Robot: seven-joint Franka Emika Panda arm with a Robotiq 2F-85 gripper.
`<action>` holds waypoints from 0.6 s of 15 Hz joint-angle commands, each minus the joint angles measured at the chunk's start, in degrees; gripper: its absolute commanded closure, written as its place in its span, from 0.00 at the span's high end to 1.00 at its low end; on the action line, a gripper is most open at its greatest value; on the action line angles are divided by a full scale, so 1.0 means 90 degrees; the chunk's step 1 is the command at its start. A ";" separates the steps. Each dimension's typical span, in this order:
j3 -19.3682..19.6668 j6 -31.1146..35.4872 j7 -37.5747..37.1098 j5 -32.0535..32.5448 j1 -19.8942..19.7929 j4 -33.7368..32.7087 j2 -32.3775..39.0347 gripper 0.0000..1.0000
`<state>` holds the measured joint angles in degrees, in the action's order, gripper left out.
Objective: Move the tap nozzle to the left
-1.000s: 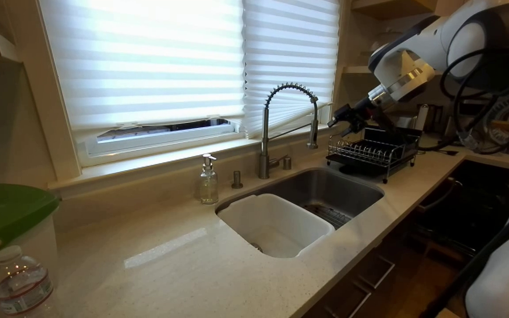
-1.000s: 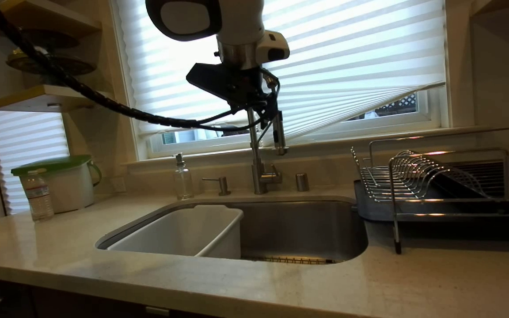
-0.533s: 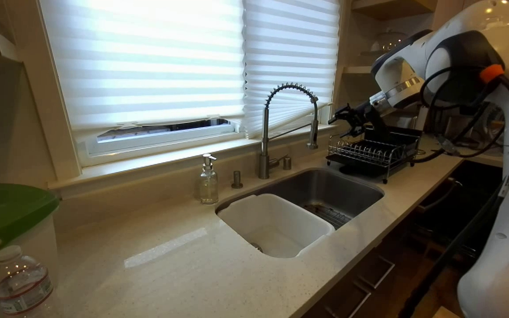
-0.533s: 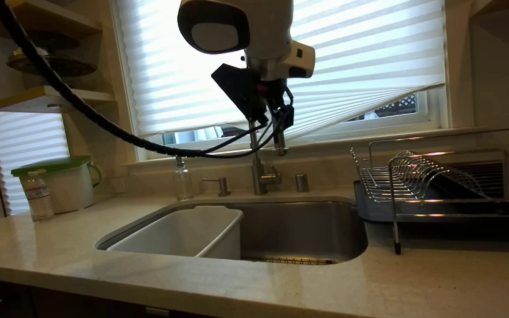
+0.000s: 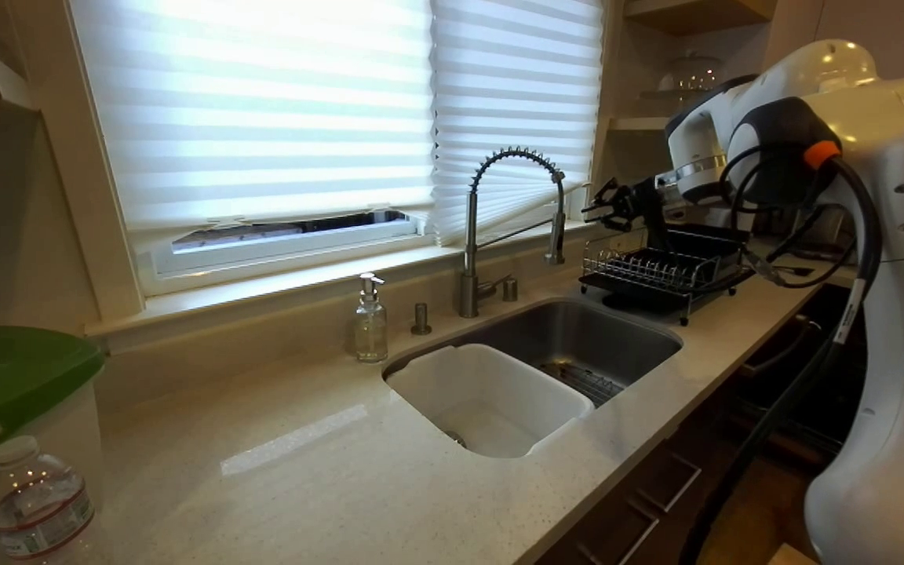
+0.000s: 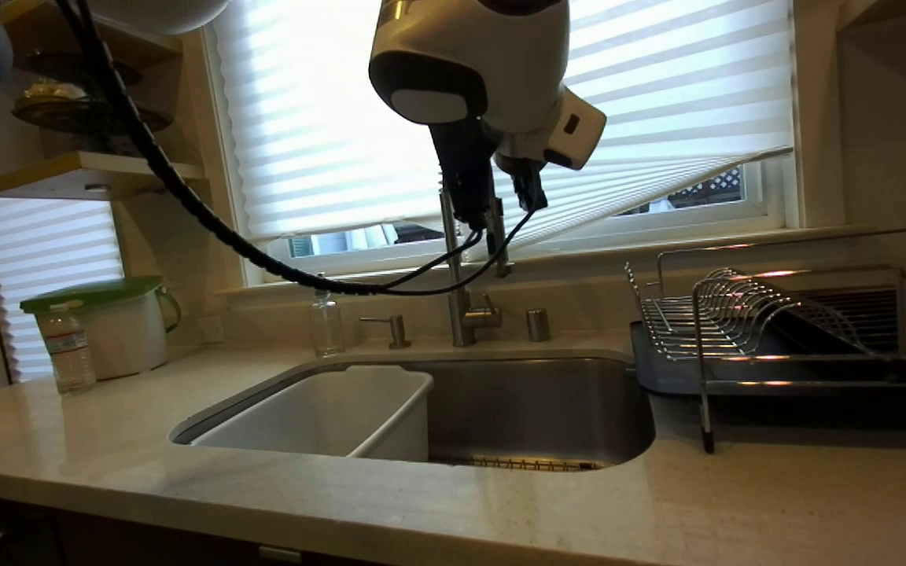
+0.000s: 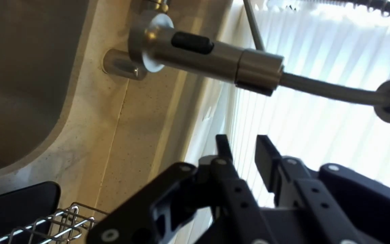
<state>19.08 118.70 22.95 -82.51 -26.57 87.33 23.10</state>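
Observation:
The tap nozzle (image 5: 555, 235), a slim chrome spray head, hangs from the arched, spring-coiled neck of the faucet behind the sink. In an exterior view my gripper (image 5: 596, 200) is to its right, apart from it, pointing toward it at about its height. The wrist view has the nozzle (image 7: 222, 61) lying across the upper middle, beyond the fingertips. Below it, my gripper (image 7: 242, 140) stands partly open, with only window blind visible through the gap. In an exterior view the arm hides the fingers and part of the faucet, though the nozzle's lower end (image 6: 503, 263) shows.
A wire dish rack (image 5: 648, 271) stands just under the gripper. The sink holds a white basin (image 5: 491, 392) on one side. Along the back are a soap bottle (image 5: 371, 326), a small pump (image 6: 397, 332) and the window blind (image 6: 657, 94). A cable (image 6: 209, 228) loops from the arm.
The gripper has stayed at about the same height and the arm's wrist has levelled out, shifting right in an exterior view. The gripper's fingers have drawn closer together. The faucet and nozzle have stayed in place.

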 commanded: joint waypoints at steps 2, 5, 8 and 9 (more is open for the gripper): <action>-0.0324 0.0365 -0.0581 -0.1258 -0.0180 -0.0347 0.0407 0.00; -0.0412 0.0517 -0.0684 -0.1812 -0.0071 -0.0384 0.0526 0.00; -0.0465 0.0353 -0.0820 -0.1789 0.0008 -0.0325 0.0553 0.00; -0.0456 0.0309 -0.0875 -0.1632 0.0039 -0.0281 0.0546 0.00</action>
<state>15.14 122.23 17.23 -97.70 -26.59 85.34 27.07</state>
